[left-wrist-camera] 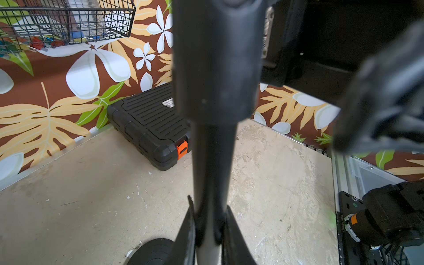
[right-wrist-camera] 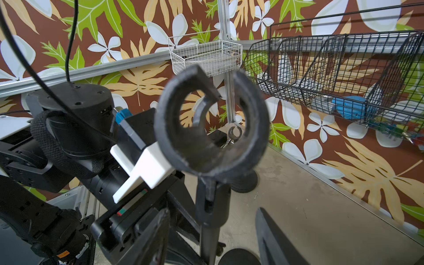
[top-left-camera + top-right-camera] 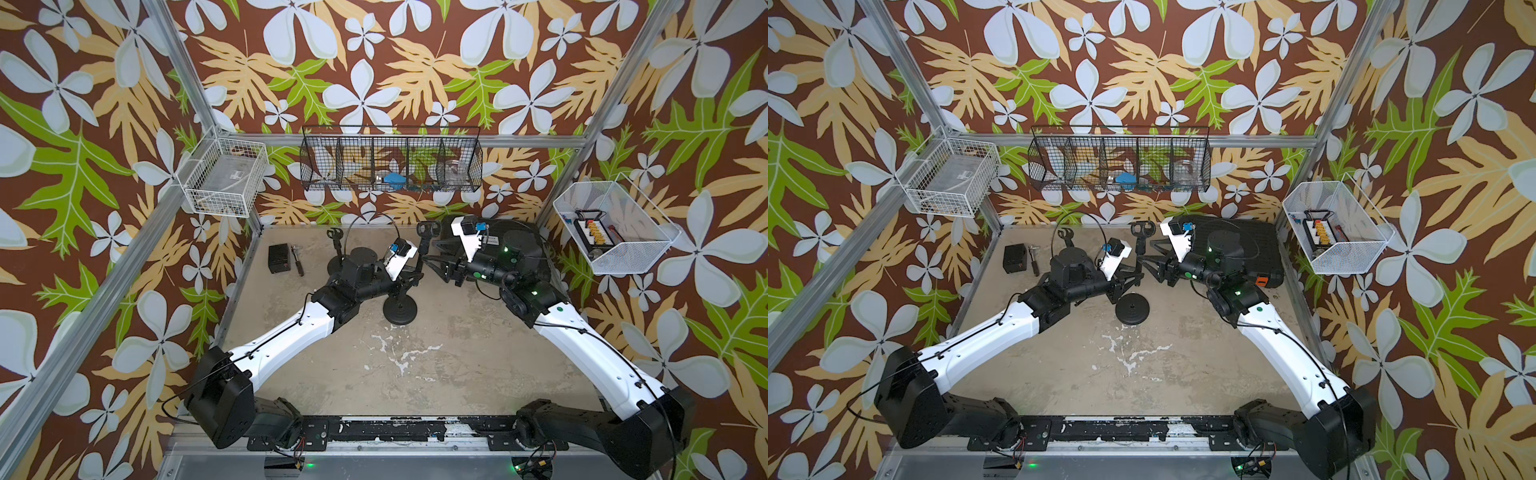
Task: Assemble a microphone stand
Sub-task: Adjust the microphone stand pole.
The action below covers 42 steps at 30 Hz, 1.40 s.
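Left gripper point(image 1: 208, 218) clamped on stand pole point(image 1: 214, 149); round base point(image 3: 400, 309) near pole foot. Right gripper point(image 2: 213, 229): jaws apart, below mic clip point(image 2: 206, 160).

My left arm point(image 3: 286, 332) stretched forward and inward, left gripper point(image 1: 208, 206) clamped tight on the stand pole point(image 1: 213, 160), my right arm point(image 3: 582, 336) angled in opposite, right gripper point(image 2: 212, 211) just beside the left, jaws spread apart

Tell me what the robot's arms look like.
The left arm and right arm have white shells between black joints. Thin black cables are clipped along them, and green lights glow on the right arm. The left tool and right tool have flat black fingers, with white camera mounts behind.
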Tool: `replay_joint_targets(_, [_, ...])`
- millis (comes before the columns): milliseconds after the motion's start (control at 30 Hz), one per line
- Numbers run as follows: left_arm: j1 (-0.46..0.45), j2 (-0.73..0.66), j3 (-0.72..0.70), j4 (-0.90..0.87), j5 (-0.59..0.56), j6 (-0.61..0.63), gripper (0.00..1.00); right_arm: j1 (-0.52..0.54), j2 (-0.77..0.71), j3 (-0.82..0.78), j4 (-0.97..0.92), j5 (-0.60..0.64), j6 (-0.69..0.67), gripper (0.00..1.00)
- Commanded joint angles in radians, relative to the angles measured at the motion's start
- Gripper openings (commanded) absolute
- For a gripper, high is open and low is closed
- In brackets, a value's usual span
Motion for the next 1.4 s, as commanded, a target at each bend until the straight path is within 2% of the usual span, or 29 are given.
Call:
replay_joint_targets(0, [0.001,-0.007,0.001,0.043,0.033,0.005,0.04,0.002,0.005,0.001,-0.011,0.002,0.020,0.60])
replay_joint_targets(100, [0.001,-0.007,0.001,0.040,0.030,0.005,0.05,0.007,0.011,-0.001,-0.010,0.005,0.019,0.58])
replay_joint_targets(267, [0.001,-0.004,0.003,0.041,0.031,0.005,0.05,0.012,0.023,0.012,-0.016,0.005,0.015,0.48])
replay_joint_targets(967, [0.001,0.015,0.002,0.044,0.053,-0.002,0.05,0.030,0.024,0.044,0.016,0.061,0.024,0.42])
replay_joint_targets(1367, [-0.001,0.016,-0.001,0.044,0.065,-0.001,0.07,0.030,0.033,0.057,0.013,0.065,0.027,0.29])
